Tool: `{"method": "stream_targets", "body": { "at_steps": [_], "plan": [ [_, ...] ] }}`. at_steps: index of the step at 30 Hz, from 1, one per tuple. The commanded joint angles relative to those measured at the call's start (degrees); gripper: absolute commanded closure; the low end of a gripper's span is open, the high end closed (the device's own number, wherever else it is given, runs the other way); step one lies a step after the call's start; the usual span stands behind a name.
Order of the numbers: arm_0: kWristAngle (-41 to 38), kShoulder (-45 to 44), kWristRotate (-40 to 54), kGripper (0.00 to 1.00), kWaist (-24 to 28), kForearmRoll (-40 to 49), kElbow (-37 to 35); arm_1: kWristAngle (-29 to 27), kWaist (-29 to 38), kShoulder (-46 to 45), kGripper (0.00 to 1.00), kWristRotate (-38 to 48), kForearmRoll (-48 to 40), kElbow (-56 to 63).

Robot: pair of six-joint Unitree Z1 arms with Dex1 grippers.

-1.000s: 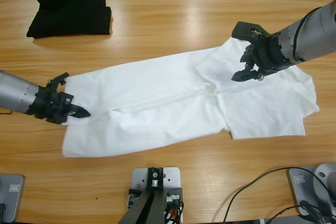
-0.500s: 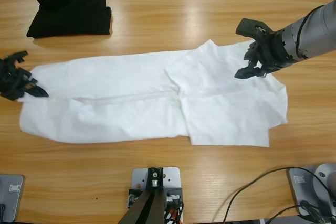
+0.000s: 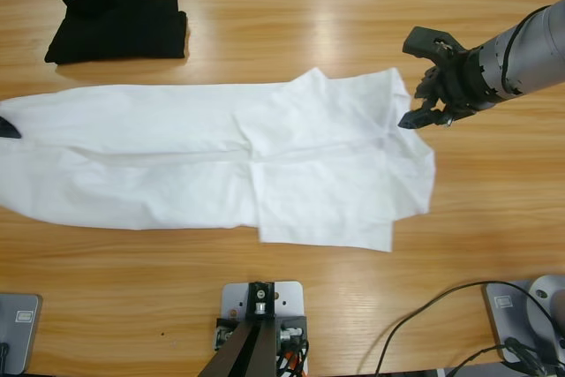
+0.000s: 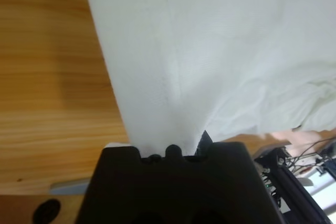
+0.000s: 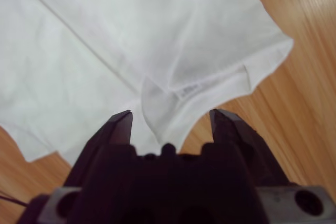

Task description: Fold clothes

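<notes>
One white T-shirt (image 3: 221, 161) dragged flat toward the table's (image 3: 291, 24) left edge, hem pinched by left gripper (image 4: 173, 148), right gripper (image 3: 422, 105) spread above collar.

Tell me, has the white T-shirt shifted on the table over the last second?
Yes. The white T-shirt has slid toward the picture's left edge: judged against the unmoved black folded garment, its hem end now reaches that edge, pulled by the left gripper.

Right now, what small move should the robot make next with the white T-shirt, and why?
Probably keep drawing the shirt left with the left gripper: the right gripper's jaws stand open well above the collar edge of the thin white cotton T-shirt, while the left gripper is shut on the far end.
</notes>
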Motion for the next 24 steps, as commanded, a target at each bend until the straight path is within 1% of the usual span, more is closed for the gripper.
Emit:
{"method": "stream_targets", "body": {
  "at_steps": [1, 4, 5, 7, 9, 14, 16, 19, 24],
  "plan": [
    [3.8, 0.3, 5.4, 1.000, 10.4, 5.2, -2.1, -1.1, -0.8, -0.3, 0.391, -0.4, -0.8, -0.2],
    [4.1, 0.0, 6.4, 1.000, 11.6, 6.6, -3.5, -1.1, -0.9, -0.3, 0.391, -0.4, -0.8, -0.3],
    [3.8, -0.1, 6.5, 1.000, 11.0, 7.6, -4.8, -1.1, -0.9, -0.3, 0.391, -0.4, -0.8, -0.3],
    [3.2, -0.3, 6.2, 1.000, 8.1, 9.2, -7.6, -1.1, -1.0, -0.3, 0.391, -0.3, -0.8, -0.3],
    [2.6, -0.4, 5.2, 1.000, 3.2, 11.1, -11.0, -0.9, -1.0, -0.3, 0.391, 0.0, -0.7, -0.3],
    [-2.0, 0.8, -3.2, 1.000, -14.0, 12.1, -17.5, -1.2, -1.0, -0.5, 0.391, 0.8, -0.4, -0.4],
    [-3.1, 2.5, -5.6, 1.000, -19.4, 12.1, -19.9, -1.2, -1.0, -0.3, 0.391, 0.8, -0.3, -0.4],
    [-5.1, 4.0, -7.4, 1.000, -24.6, 12.2, -23.5, -1.2, -1.0, -0.1, 0.391, 0.8, -0.4, -0.4],
    [-8.7, 6.0, -9.0, 1.000, -31.4, 13.6, -32.1, -1.1, -1.0, 0.9, 0.391, 0.8, -0.7, -0.5]
  ]
}}
